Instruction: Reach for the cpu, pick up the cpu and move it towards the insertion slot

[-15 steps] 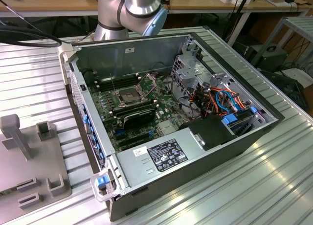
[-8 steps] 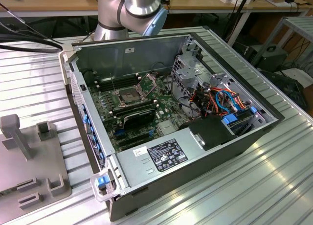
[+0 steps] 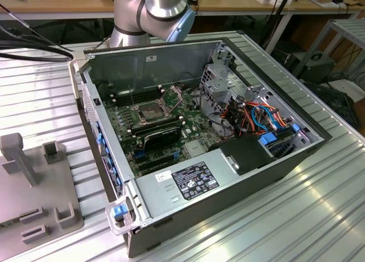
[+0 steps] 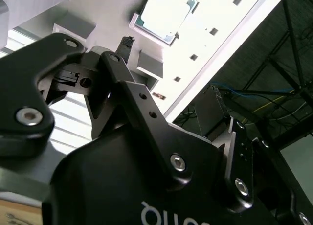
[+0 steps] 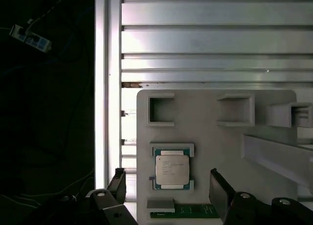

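Cpu [image 5: 172, 170] is seated flat in a framed recess of the grey block [image 5: 220, 146], with a green strip [image 5: 183, 211] just beside it. Gripper [image 5: 166, 178] is held over the cpu. Its fingers [image 5: 217, 188] are spread apart, one on each side of the chip, and clear of it. Two square pockets [image 5: 161, 110] are cut in the same block. Slot [image 3: 147, 111] is mounted on the motherboard [image 3: 122, 134] inside the open case [image 3: 154, 60]. Cables [image 3: 256, 117] are bundled at the case's far end.
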Controlling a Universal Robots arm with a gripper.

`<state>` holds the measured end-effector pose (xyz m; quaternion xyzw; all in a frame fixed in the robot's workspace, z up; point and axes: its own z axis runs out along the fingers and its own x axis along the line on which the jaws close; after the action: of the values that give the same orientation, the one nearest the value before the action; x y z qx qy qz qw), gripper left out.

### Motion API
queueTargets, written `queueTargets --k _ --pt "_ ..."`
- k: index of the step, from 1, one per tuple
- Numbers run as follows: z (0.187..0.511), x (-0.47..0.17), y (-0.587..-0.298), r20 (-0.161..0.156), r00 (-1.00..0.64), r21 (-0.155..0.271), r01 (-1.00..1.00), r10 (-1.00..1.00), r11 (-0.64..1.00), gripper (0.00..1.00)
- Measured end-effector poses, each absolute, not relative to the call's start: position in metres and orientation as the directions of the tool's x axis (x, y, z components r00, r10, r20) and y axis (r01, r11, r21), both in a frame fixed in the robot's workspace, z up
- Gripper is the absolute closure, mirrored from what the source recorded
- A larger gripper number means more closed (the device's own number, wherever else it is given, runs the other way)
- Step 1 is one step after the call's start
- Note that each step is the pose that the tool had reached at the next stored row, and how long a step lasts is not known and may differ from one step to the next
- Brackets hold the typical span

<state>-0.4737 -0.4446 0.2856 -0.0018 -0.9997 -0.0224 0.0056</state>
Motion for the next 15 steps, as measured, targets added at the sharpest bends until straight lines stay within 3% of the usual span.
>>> queueTargets --k 15 --pt "0.264 -0.474 -0.449 0.014 -1.000 0.044 -0.026 -0.027 0.999 0.22"
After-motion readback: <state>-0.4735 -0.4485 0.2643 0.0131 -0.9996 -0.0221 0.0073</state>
